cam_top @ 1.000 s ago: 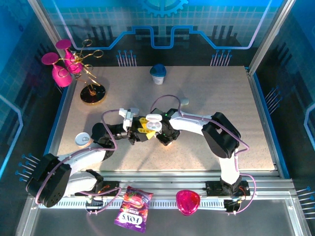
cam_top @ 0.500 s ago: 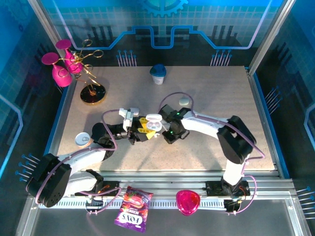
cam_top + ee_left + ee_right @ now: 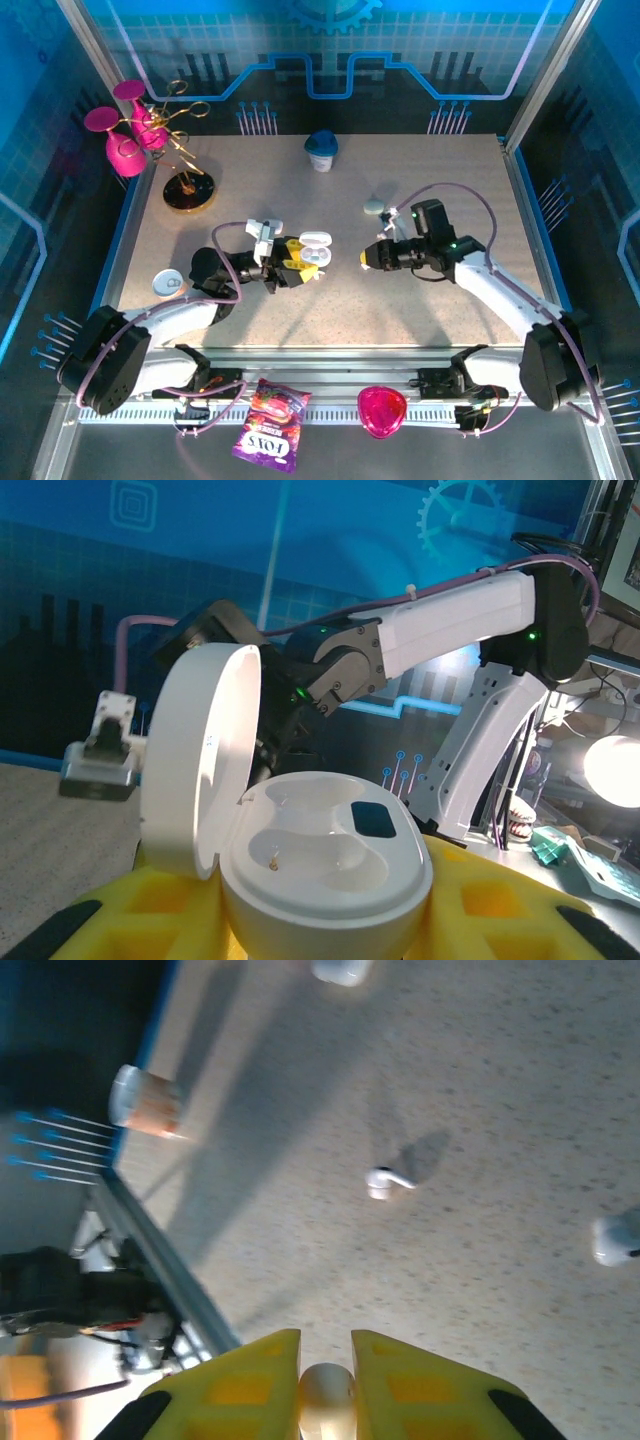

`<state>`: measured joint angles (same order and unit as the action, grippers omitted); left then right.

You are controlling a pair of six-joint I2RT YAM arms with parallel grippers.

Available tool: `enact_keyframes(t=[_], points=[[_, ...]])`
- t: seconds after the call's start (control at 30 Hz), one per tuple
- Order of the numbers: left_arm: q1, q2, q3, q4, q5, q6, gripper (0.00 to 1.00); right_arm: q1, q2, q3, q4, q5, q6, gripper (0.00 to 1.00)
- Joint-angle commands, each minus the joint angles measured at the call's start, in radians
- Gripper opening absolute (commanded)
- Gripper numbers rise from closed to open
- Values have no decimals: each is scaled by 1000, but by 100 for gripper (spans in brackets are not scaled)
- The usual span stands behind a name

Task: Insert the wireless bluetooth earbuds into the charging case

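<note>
A: Why do we hold the charging case [image 3: 325, 865] lid-up in our left gripper [image 3: 298, 262]?
B: So its empty wells face up. Our yellow fingers [image 3: 130, 910] clamp its base from both sides.
A: And our right gripper [image 3: 326, 1360]?
B: It pinches one earbud [image 3: 327, 1400], arm stretched low, the case near on its left. A second earbud [image 3: 385, 1180] lies on the table [image 3: 480, 1110] ahead of it

surface: speckled beige surface [image 3: 420, 310], evenly lit, soft shadows | back wall: blue panel [image 3: 430, 40] printed with a pale grid, circuit lines and a gear outline | sides: dark blue patterned panels [image 3: 40, 170] behind slanting silver frame posts [image 3: 550, 70] | near edge: ribbed aluminium rail [image 3: 330, 365] | light: bright round lamp glow [image 3: 612, 770], far right of left wrist view
</note>
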<state>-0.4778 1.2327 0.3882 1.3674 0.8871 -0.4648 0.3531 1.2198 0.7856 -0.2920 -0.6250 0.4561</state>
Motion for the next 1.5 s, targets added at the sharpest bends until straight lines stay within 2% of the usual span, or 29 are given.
enact_keyframes(t=[0.0, 0.1, 0.17, 0.47, 0.63, 0.87, 1.47], points=[[-5, 18, -5, 33, -10, 38, 28, -48, -58, -72, 251, -237, 215, 17], [-4, 31, -5, 33, -9, 44, 28, -89, -87, -143, 493, -330, 414, 17], [-5, 33, -6, 33, -10, 44, 28, -104, -89, -163, 580, -361, 499, 17], [-5, 32, -18, 33, -13, 45, 28, -121, -77, -194, 667, -381, 733, 15], [-5, 31, -24, 33, -14, 48, 28, -121, -76, -196, 631, -377, 777, 15], [-5, 31, -22, 33, -11, 51, 28, -116, -53, -218, 695, -383, 905, 14], [-5, 57, -13, 33, -18, 60, 28, -99, -32, -209, 738, -396, 969, 14]])
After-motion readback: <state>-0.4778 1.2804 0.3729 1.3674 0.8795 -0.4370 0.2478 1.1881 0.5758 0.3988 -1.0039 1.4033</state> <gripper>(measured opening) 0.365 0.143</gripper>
